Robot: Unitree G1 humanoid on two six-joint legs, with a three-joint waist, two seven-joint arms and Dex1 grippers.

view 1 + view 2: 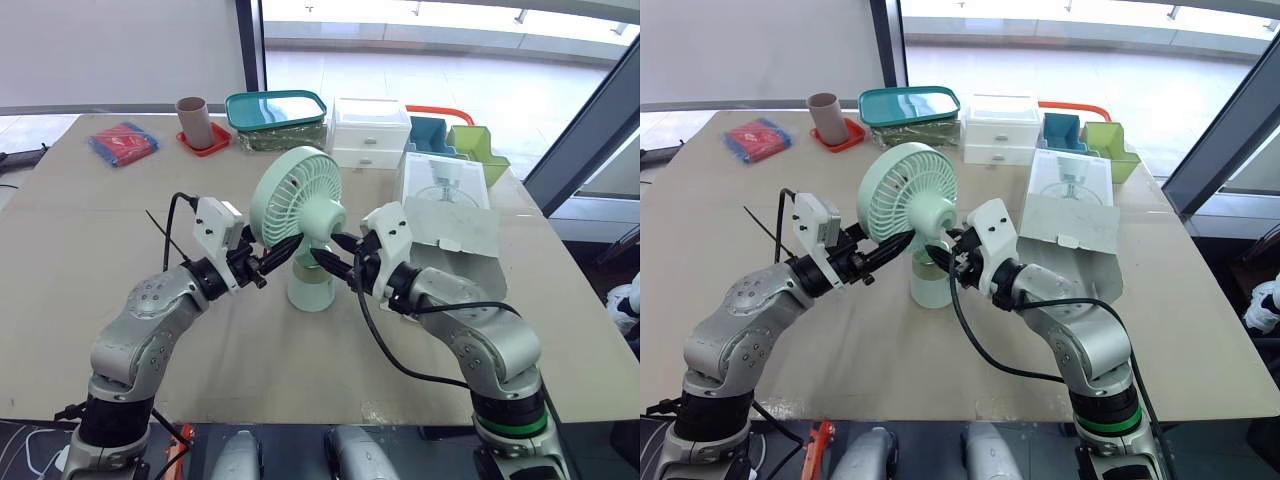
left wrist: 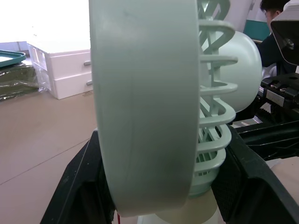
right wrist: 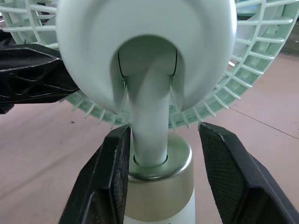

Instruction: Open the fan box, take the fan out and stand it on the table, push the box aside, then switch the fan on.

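The pale green fan (image 1: 295,195) stands upright on the table on its round base (image 1: 311,290), head facing away toward the back. My left gripper (image 1: 283,250) reaches in from the left, and its fingers (image 2: 77,186) press both sides of the fan's cage. From the right, my right gripper (image 1: 327,256) straddles the fan's neck (image 3: 148,121); its fingers (image 3: 224,168) are open, with a gap on one side. The white fan box (image 1: 445,215) lies behind and to the right, flap open.
Along the back stand a brown cup on a red coaster (image 1: 197,122), a teal-lidded container (image 1: 277,115), white drawers (image 1: 370,130), and teal (image 1: 432,133) and green (image 1: 478,150) bins. A red and blue packet (image 1: 122,143) lies at the back left.
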